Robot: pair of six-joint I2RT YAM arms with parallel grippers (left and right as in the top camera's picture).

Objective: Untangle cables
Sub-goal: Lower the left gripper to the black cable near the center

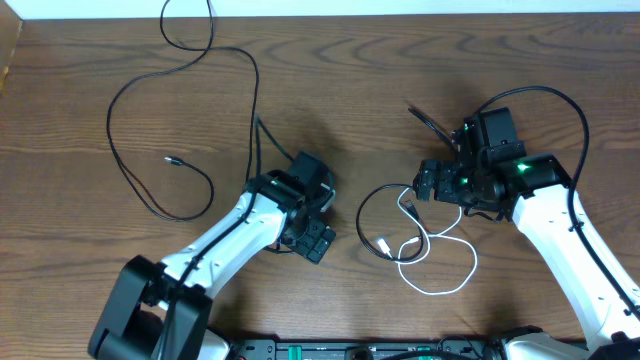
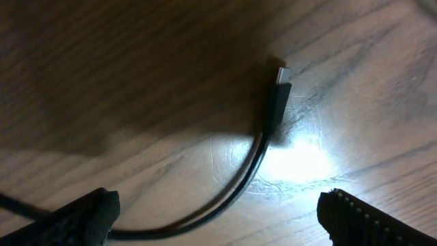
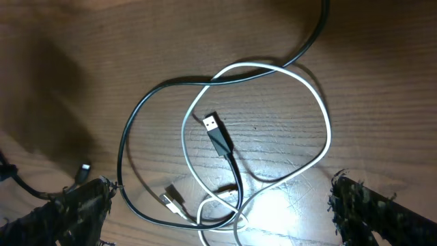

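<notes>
A long black cable (image 1: 130,90) loops across the left of the table and runs down to my left gripper (image 1: 312,236). In the left wrist view its plug end (image 2: 276,102) lies flat on the wood just ahead of my open left gripper (image 2: 218,222), and the cord curves back toward the left finger. A second black cable (image 1: 362,215) and a white cable (image 1: 440,290) lie looped over each other below my right gripper (image 1: 432,186). In the right wrist view the white cable (image 3: 326,137) crosses the black cable (image 3: 126,150) between the fingers of my open right gripper (image 3: 225,212).
The wooden table (image 1: 60,230) carries nothing else. A thick black robot cable (image 1: 560,100) arcs over the right arm. A short dark cable end (image 1: 425,118) sticks out up and left of the right wrist.
</notes>
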